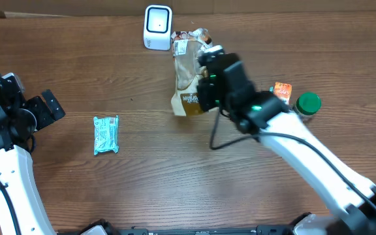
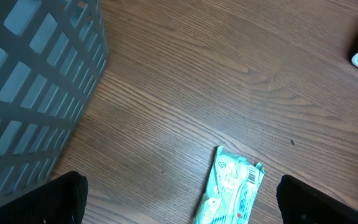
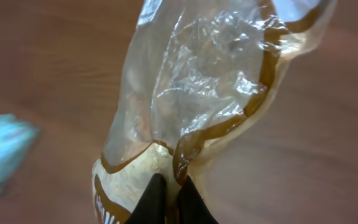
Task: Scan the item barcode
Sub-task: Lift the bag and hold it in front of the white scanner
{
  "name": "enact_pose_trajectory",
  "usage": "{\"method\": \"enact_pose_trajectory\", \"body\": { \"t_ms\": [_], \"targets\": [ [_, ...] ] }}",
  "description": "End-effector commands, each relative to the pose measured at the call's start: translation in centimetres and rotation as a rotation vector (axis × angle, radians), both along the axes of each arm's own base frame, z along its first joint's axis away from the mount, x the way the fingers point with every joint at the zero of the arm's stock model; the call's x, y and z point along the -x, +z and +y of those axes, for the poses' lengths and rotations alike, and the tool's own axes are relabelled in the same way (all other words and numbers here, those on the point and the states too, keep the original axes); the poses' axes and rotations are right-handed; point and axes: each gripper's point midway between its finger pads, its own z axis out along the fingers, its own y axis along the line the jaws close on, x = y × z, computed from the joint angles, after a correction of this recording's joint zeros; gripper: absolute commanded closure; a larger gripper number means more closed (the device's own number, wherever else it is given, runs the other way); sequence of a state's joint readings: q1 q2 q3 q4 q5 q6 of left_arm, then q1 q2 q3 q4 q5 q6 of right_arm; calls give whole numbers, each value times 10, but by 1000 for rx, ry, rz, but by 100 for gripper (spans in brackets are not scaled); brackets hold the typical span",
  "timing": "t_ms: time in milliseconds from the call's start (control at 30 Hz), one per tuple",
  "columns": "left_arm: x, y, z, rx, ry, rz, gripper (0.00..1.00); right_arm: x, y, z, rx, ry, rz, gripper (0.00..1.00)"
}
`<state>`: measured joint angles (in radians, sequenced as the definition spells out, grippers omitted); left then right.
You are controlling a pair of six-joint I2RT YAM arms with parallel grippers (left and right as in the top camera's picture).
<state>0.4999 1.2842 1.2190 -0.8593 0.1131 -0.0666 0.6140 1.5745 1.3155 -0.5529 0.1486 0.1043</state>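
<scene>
1. Our right gripper (image 3: 168, 186) is clamped on a fold of the clear, brown-trimmed bag (image 3: 197, 81), near its printed end. This grip leaves most of the film uncovered.
2. We hold that bag just beside the white scanner (image 1: 157, 27) at the table's far side, presumably to face its label toward the window. The barcode sits on a white label at the bag's far end.
3. Our left gripper (image 1: 44, 109) stands wide apart and empty near the teal packet (image 1: 106, 134), well away from the scan.
4. A grey basket (image 2: 36, 81) stands to the left, and an orange packet (image 1: 282, 91) and a green-capped bottle (image 1: 307, 103) sit to the right. Nothing blocks the scanner, though crinkled film may hide the code.
</scene>
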Motion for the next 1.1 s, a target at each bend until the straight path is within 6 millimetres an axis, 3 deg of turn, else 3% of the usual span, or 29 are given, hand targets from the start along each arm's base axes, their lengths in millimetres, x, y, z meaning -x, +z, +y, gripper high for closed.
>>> {"method": "enact_pose_trajectory", "body": {
  "t_ms": [0, 100, 200, 500, 700, 867, 1067],
  "targets": [
    [-2, 6, 1, -18, -23, -12, 0, -44, -8, -27, 346, -156, -208, 96],
    [-2, 6, 1, -18, -23, -12, 0, -66, -22, -24, 549, -111, -297, 96],
    [-2, 6, 1, -18, -23, -12, 0, -78, -25, -23, 625, -100, -345, 96],
    [-2, 6, 1, -18, -23, -12, 1, -108, 30, 9, 811, 120, -644, 96],
    [-2, 6, 1, -18, -23, -12, 0, -137, 61, 12, 866, 86, -873, 96],
    [-2, 6, 1, -17, -23, -12, 0, -153, 42, -4, 883, 15, -861, 96],
    [-2, 6, 1, -17, -23, -12, 0, -146, -10, -19, 519, -185, -611, 96]
  ]
}}
